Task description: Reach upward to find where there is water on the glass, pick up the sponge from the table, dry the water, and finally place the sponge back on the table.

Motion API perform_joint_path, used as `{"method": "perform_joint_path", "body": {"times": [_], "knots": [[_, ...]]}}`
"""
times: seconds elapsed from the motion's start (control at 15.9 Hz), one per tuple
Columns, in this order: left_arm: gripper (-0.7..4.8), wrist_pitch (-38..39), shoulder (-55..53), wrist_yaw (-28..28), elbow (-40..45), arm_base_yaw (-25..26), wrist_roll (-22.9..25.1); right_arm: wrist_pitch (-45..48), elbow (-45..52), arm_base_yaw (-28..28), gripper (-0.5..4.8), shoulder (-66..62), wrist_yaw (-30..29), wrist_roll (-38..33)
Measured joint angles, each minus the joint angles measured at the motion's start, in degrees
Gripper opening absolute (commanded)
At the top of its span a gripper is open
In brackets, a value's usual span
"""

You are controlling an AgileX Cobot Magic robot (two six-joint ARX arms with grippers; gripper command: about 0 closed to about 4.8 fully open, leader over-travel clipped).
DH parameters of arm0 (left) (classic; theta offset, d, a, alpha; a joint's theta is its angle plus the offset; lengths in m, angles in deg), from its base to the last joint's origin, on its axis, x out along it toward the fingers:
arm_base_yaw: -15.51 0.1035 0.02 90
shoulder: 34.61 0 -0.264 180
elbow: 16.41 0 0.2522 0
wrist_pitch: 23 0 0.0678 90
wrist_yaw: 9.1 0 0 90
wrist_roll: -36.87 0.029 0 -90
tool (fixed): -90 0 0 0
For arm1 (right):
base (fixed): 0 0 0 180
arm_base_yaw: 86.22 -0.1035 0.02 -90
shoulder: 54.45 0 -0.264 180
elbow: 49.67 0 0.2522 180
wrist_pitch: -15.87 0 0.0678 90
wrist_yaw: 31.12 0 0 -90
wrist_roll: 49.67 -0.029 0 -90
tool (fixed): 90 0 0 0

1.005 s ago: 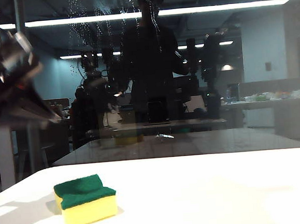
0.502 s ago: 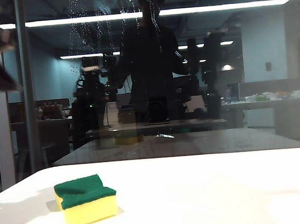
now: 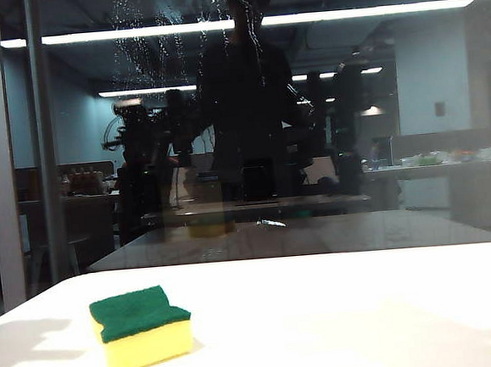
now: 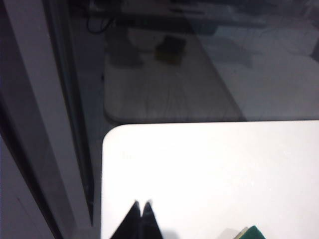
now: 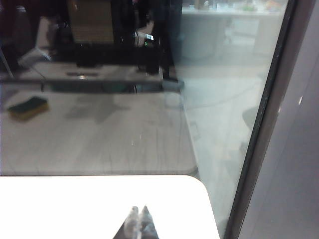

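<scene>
Both grippers, left point(image 4: 141, 205) and right point(image 5: 138, 209), were held shut and empty above the table point(image 3: 341, 312), sponge point(image 3: 141, 328) untouched, water point(image 3: 145, 47) undried on the glass point(image 3: 409, 94).

- Your left gripper point(image 4: 141, 208) shows only its dark fingertips, pressed together; the picture's edge cuts off the rest.
- Your right gripper point(image 5: 138, 211) is cropped likewise.
- In the left wrist view, only a corner of the sponge point(image 4: 251, 233) shows.

Left end effector point(image 4: 141, 205) closed above table point(image 4: 209, 169) corner — sponge point(image 4: 254, 233) nearby.
</scene>
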Motion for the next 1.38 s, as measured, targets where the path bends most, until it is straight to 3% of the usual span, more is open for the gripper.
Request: {"method": "perform_joint_path", "body": {"times": [0.57, 0.75, 0.94, 1.38], "knots": [[-0.06, 11.23, 22.82, -0.17, 0.52, -0.04, 0.15, -1.49, 10.05, -0.02, -0.05, 15.45, -3.13, -0.04], [-0.06, 11.43, 29.14, -0.42, 3.78, -0.04, 0.15, -1.20, 12.68, -0.04, -0.05, 16.44, -8.02, -0.04], [-0.06, 11.54, 34.64, -0.85, 6.69, -0.04, 0.15, 2.10, 14.82, -0.07, -0.05, 16.46, -8.37, -0.07], [-0.06, 11.69, 35.45, -1.09, 9.57, -0.04, 0.15, 10.08, 23.39, -0.15, -0.05, 16.46, -8.61, -0.17]]}}
